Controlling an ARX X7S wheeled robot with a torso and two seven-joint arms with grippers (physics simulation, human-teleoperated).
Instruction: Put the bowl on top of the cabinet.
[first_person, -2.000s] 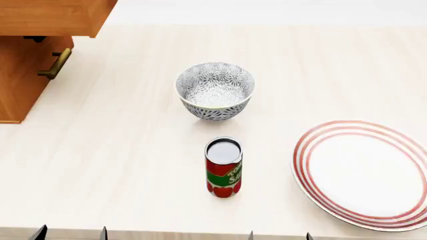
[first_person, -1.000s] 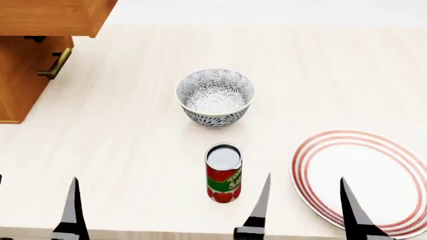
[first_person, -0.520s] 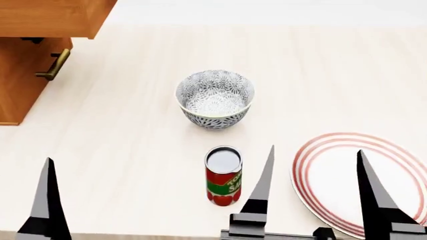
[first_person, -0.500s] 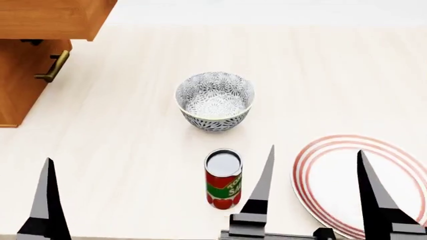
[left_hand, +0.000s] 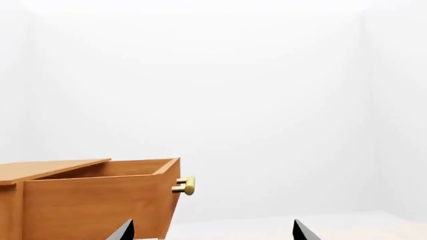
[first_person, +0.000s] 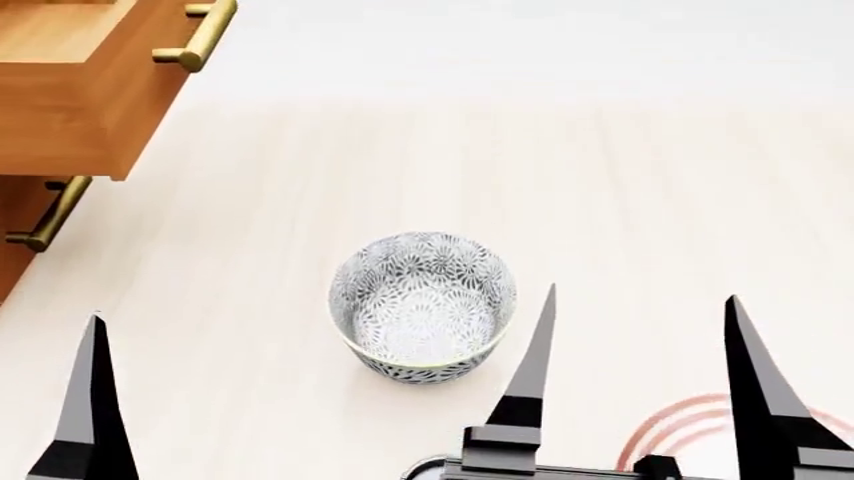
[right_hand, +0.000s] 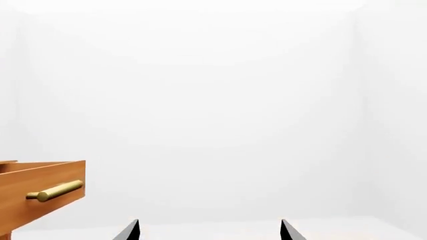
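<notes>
Basically nothing done yet, the bowl (first_person: 422, 307) sits on the table (first_person: 641, 170), untouched, well apart from the cabinet (first_person: 80, 90) at the far left. Right end effector (first_person: 638, 375) has its fingers spread wide well short of the bowl, holding nothing. Left end effector (left_hand: 211, 231) is spread apart too, also empty. Grab, lift and placing are all left. The cabinet's top drawer (first_person: 107, 70) hangs open, might get in the way I guess

A pale, light-wood table (first_person: 641, 180) carries everything. The bowl (first_person: 423, 306) stands upright on it near the middle, with a red-ringed plate (first_person: 681, 425) showing only as a sliver at the near right edge, apart from the bowl. The cabinet (first_person: 80, 90) sits at the far left.
</notes>
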